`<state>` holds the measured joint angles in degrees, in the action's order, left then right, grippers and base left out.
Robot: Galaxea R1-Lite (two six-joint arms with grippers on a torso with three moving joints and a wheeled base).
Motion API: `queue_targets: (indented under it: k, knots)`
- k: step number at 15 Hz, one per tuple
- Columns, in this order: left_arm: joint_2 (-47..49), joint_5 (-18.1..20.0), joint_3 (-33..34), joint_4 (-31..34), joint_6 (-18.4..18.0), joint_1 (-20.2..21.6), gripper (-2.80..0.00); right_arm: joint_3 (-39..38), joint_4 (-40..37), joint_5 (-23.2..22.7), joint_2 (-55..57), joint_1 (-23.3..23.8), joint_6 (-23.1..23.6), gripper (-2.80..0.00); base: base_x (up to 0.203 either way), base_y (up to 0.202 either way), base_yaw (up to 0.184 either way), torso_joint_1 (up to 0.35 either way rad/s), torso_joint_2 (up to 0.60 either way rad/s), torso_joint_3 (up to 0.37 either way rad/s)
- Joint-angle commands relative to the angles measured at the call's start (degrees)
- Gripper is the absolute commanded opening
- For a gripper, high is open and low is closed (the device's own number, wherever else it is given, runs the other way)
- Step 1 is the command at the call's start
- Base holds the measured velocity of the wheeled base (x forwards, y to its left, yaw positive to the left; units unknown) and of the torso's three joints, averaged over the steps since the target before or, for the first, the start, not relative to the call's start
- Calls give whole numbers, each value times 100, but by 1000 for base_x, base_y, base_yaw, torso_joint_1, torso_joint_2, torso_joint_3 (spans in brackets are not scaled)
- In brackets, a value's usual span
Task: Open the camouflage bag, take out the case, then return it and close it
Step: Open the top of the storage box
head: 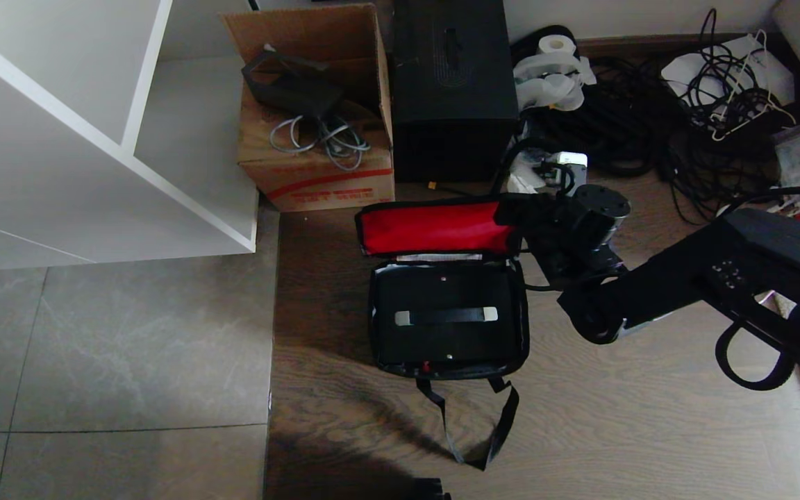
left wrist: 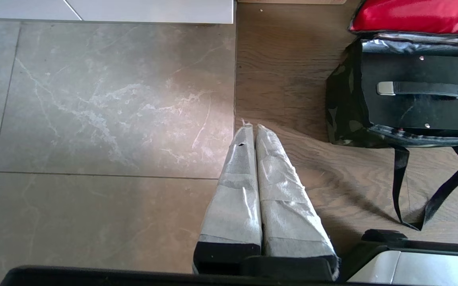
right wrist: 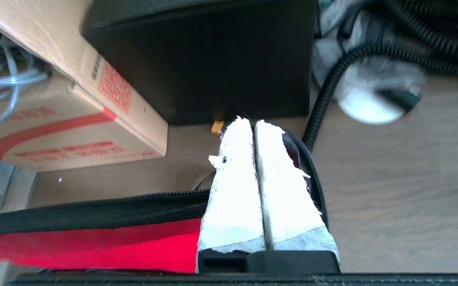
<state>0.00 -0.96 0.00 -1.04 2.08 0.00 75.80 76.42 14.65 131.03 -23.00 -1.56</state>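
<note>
The camouflage bag (head: pixel 374 316) lies open on the wooden floor, and its red-lined lid (head: pixel 435 227) is folded back and standing up. The black case (head: pixel 445 292) sits inside it, carry handle (head: pixel 446 316) facing up. My right gripper (right wrist: pixel 253 123) is shut at the lid's right corner, over the black zip edging (right wrist: pixel 94 200), which runs behind the fingers. Nothing shows between the fingertips. In the head view this gripper (head: pixel 511 208) is a dark shape at that corner. My left gripper (left wrist: pixel 253 128) hangs shut and empty over the floor, left of the bag (left wrist: pixel 342 107).
A brown cardboard box (head: pixel 317 160) with cables and a tall black box (head: pixel 452 90) stand just behind the lid. Tangled cables (head: pixel 650 118) spread at the back right. A white shelf unit (head: pixel 94 139) is at the left. The bag's strap (head: pixel 490 430) trails toward me.
</note>
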Motion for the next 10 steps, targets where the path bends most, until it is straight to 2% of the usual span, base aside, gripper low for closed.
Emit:
queue_targets:
  k: [1, 8, 10]
  knots:
    - [0, -8, 53, -2, 2, 0, -280, -24, 105, -43, -17, -2, 24, -280, 0, 0, 0, 0, 0, 0]
    - [0, 0, 53, -2, 2, 0, -280, -21, 167, 20, 136, -9, 55, -280, 0, 0, 0, 0, 0, 0]
    - [0, 0, 53, -2, 2, 0, -280, -426, 162, -2, -137, -4, 47, -280, 0, 0, 0, 0, 0, 0]
